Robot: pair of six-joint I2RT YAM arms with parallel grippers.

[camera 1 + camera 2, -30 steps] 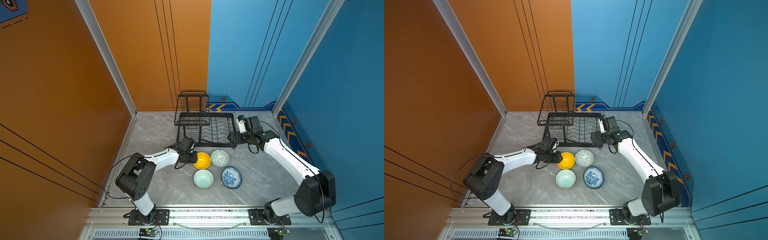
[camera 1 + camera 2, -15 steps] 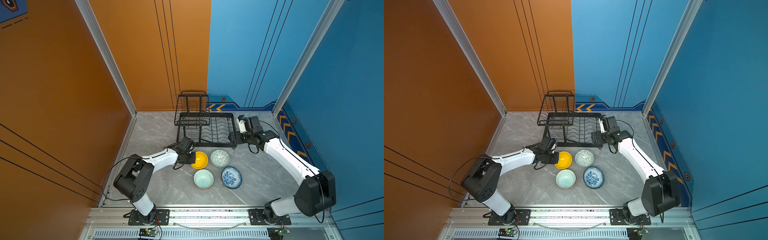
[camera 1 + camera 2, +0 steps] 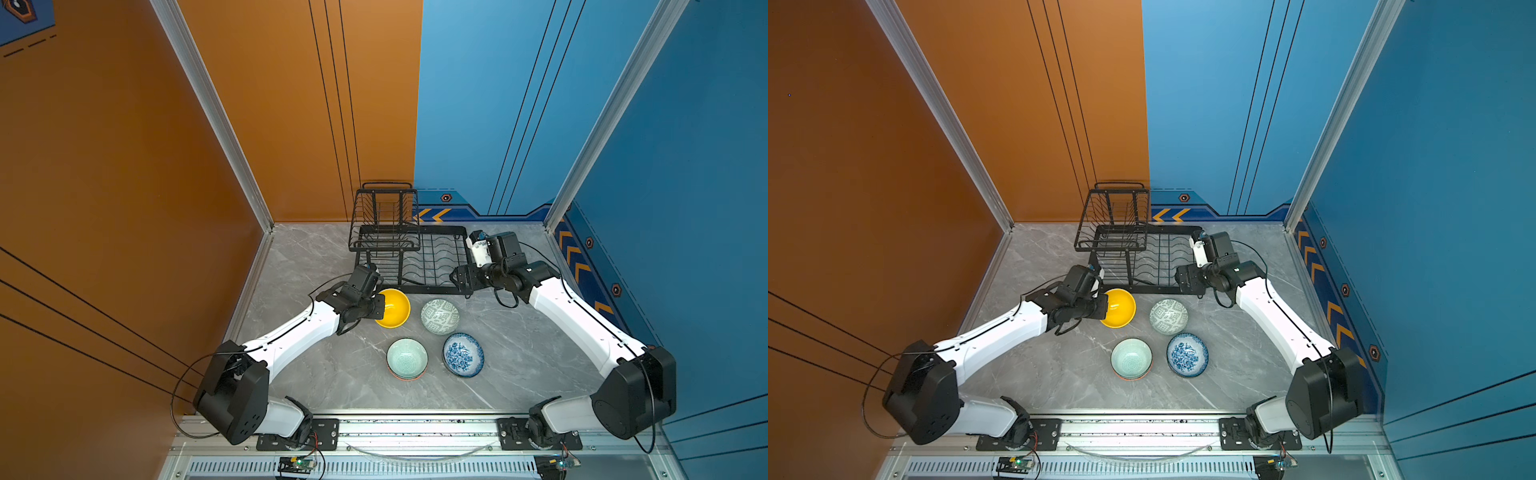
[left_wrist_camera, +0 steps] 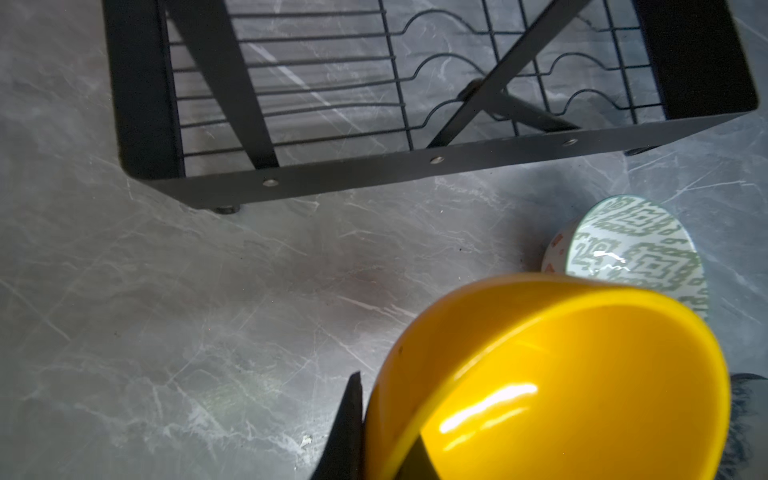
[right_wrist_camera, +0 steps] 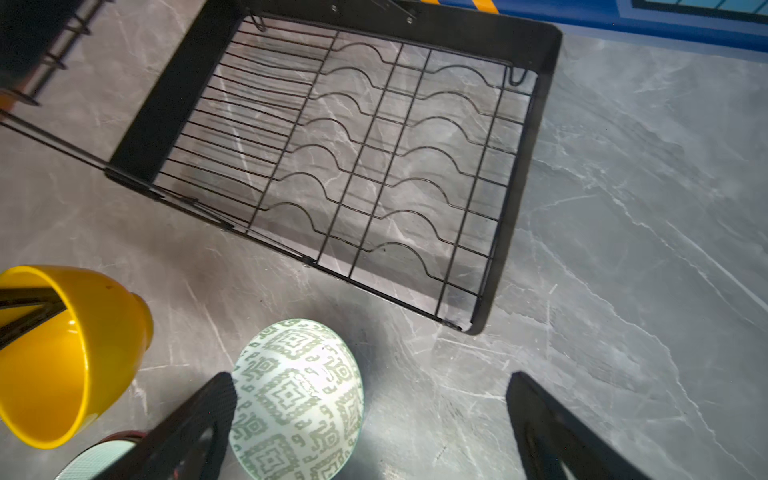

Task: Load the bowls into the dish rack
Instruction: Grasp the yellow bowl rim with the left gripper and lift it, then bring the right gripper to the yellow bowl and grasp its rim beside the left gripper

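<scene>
Bench (image 3: 316,374): grey marbled top, walled on three sides, with both arms mounted at its front edge.
Dish rack (image 3: 434,259): black wire, standing at the middle of the back edge. The raised basket tier (image 3: 384,220) is on its left end. No bowl is in the rack.
Right gripper (image 3: 462,280): at the rack's front right corner. The fingers (image 5: 199,415) are spread wide with nothing between them.
Left gripper (image 3: 379,305): just in front of the rack's front left corner. The fingers (image 4: 347,428) are clamped on the yellow bowl's wall, one inside and one outside.
Yellow bowl (image 3: 392,308): tilted in that grip, mouth turned toward the left gripper, just in front of the rack's front rail.
Grey-green patterned bowl (image 3: 440,316): upright on the bench centre, just right of the yellow bowl. It has orange marks (image 4: 556,247) on its outside.
Blue-and-white floral bowl (image 3: 463,355): upright, toward the front edge, right of centre.
Pale mint ringed bowl (image 3: 407,358): upright, just left of the floral bowl, with a reddish edge showing under it.
</scene>
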